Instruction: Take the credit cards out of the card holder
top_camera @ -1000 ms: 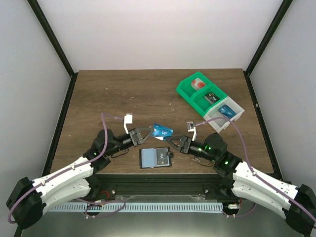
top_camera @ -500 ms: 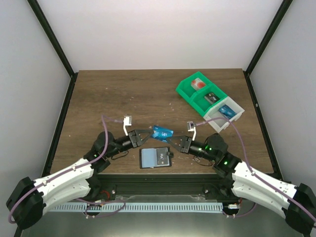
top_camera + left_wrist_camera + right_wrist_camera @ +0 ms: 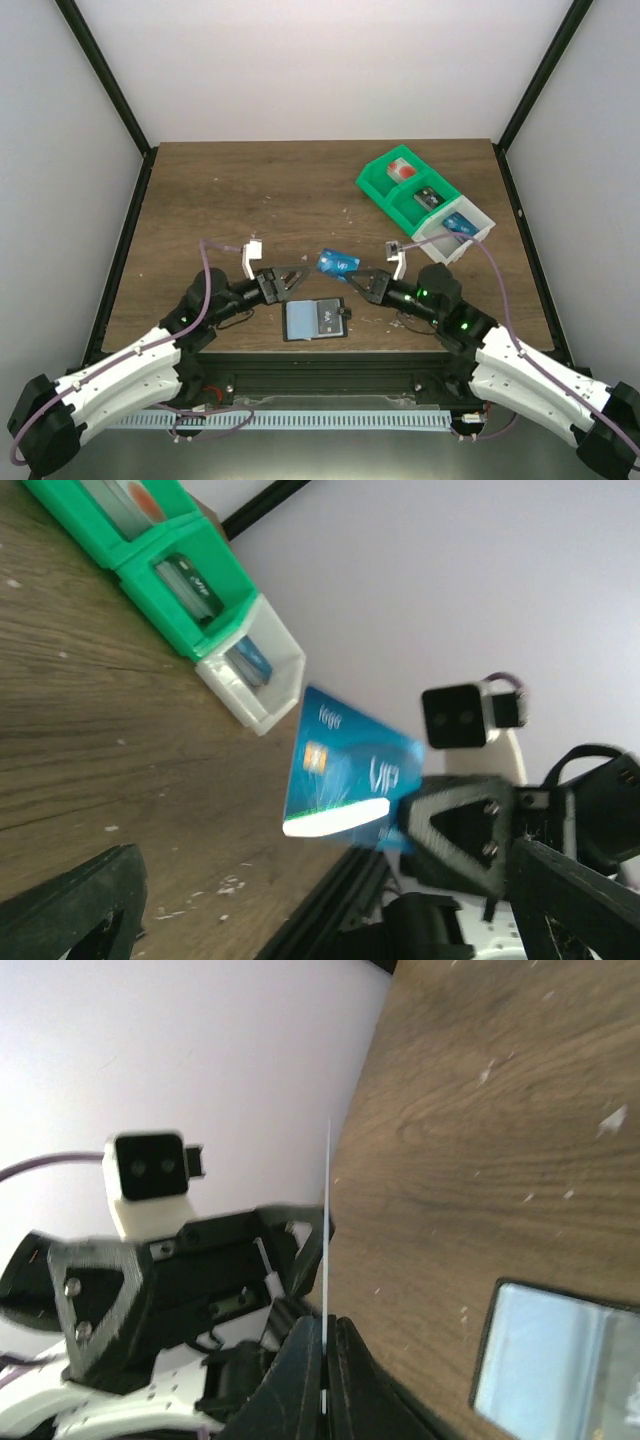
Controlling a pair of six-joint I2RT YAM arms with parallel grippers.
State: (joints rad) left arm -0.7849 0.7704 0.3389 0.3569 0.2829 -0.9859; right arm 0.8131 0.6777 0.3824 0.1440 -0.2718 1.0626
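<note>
A bright blue credit card (image 3: 334, 264) hangs in the air above the table, pinched at its right edge by my shut right gripper (image 3: 358, 277). The right wrist view shows that card (image 3: 327, 1222) edge-on as a thin white line between the closed fingertips (image 3: 344, 1346). My left gripper (image 3: 296, 279) stands open just left of the card and does not touch it. In the left wrist view the card (image 3: 347, 777) faces the camera beyond the spread fingers (image 3: 66, 914). The card holder (image 3: 315, 320) lies open and flat near the front edge, pale blue-grey inside.
A green-and-white compartment bin (image 3: 368, 183) sits at the back right with cards in its sections, also visible as the bin (image 3: 215, 575) in the left wrist view. The table's black front rail runs just below the card holder.
The left gripper has let go of the blue card, opened wide and drawn back to the left. The right gripper has shut on the card and now carries it alone.
</note>
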